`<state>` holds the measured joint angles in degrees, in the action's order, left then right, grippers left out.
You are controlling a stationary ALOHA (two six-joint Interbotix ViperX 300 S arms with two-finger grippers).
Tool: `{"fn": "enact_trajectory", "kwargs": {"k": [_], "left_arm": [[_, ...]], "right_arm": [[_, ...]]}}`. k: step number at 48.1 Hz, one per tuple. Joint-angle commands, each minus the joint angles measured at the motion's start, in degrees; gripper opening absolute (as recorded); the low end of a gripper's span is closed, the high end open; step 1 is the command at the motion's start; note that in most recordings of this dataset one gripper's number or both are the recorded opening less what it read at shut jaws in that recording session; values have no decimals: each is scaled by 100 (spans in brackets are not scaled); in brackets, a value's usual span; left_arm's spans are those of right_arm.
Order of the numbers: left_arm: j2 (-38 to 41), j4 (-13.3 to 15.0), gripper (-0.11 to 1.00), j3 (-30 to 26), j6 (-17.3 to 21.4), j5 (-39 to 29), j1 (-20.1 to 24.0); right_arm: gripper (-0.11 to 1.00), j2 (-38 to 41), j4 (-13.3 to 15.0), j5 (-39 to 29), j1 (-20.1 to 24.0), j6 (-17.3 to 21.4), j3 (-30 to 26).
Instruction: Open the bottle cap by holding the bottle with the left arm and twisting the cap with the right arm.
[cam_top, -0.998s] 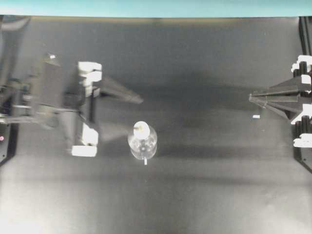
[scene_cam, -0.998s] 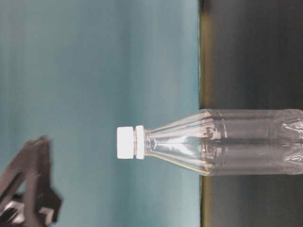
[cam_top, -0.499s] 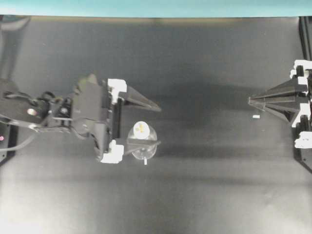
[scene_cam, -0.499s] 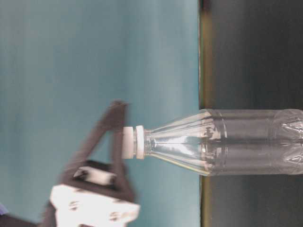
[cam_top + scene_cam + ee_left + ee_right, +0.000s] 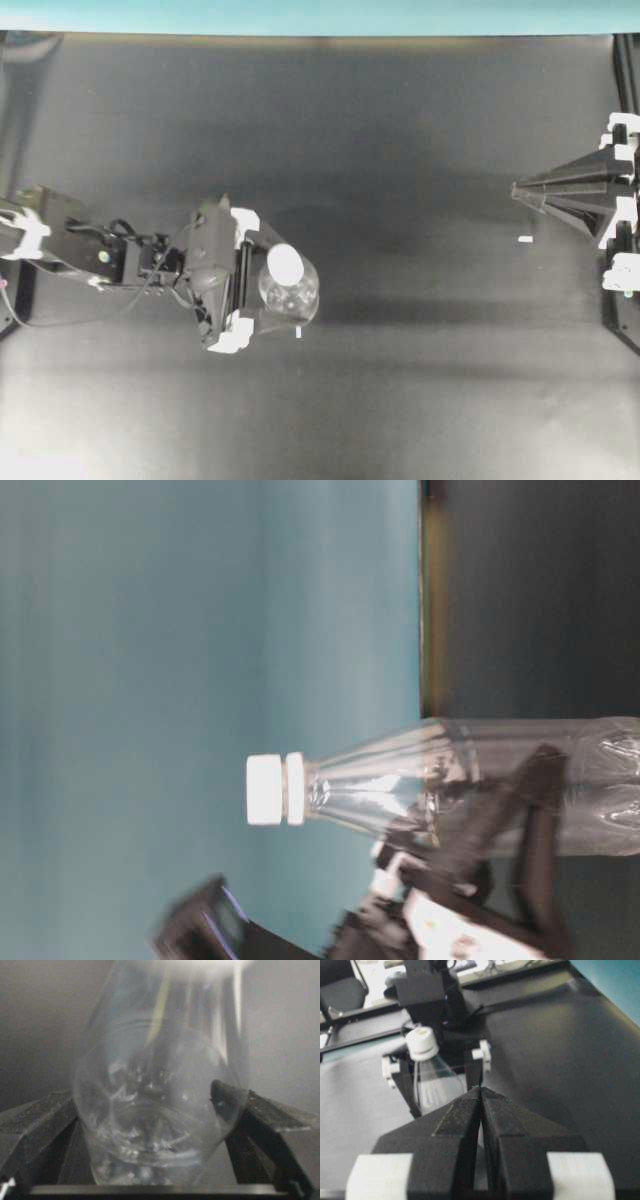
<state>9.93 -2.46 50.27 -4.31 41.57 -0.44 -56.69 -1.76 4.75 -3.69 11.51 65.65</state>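
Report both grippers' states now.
Left gripper: open, its fingers either side of the bottle.
Right gripper: shut, holding nothing.

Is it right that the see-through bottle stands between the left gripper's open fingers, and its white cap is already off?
Not quite: the cap is still on the bottle, as the table-level view shows. The left gripper is open around it.

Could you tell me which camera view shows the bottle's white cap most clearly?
The table-level view: the cap shows side-on, sharp against the teal wall. Overhead it is only a white disc; the right wrist view shows it small and distant; the left wrist view shows only a blur at the top edge.
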Motion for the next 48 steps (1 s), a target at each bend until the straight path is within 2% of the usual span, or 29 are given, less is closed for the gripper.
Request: {"fn": "enact_trajectory", "kwargs": {"k": [1, 6, 11, 22, 25, 27, 31, 35, 39, 42, 44, 48], "left_arm": [[220, -9, 98, -35, -18, 35, -18], [360, -9, 98, -97, -18, 35, -53], [422, -18, 98, -123, -18, 26, -62], [448, -18, 89, -97, -26, 26, -70], [448, -18, 85, -97, -18, 35, -62], [448, -18, 82, -97, -18, 35, -70], [448, -18, 82, -97, 0, 35, -88], [448, -9, 82, -97, 9, 44, -114], [457, -9, 82, -114, 18, 44, -123], [457, -18, 82, -123, 18, 44, -123], [457, -18, 82, -123, 18, 44, -141], [457, -18, 82, -114, 18, 44, -167]], "right_arm": [[-1, 35, -9, -35, 26, 141, -123], [-1, 132, -70, -606, 70, 457, -290], [-1, 360, -97, -1767, 158, 844, -686], [-1, 1028, -167, -3551, 466, 1591, -1925], [1, 1336, -290, -4017, 466, 1784, -2347], [4, 1652, -510, -4482, 466, 1925, -2733], [18, 2232, -844, -5247, 466, 2101, -3401], [40, 2804, -1107, -5845, 439, 2145, -4034], [64, 3349, -1160, -6161, 378, 2145, -4729], [77, 3753, -1160, -6319, 378, 2136, -5212], [80, 4104, -1169, -6425, 378, 2127, -5563], [79, 4676, -1169, -6609, 378, 2127, -6091]]}}
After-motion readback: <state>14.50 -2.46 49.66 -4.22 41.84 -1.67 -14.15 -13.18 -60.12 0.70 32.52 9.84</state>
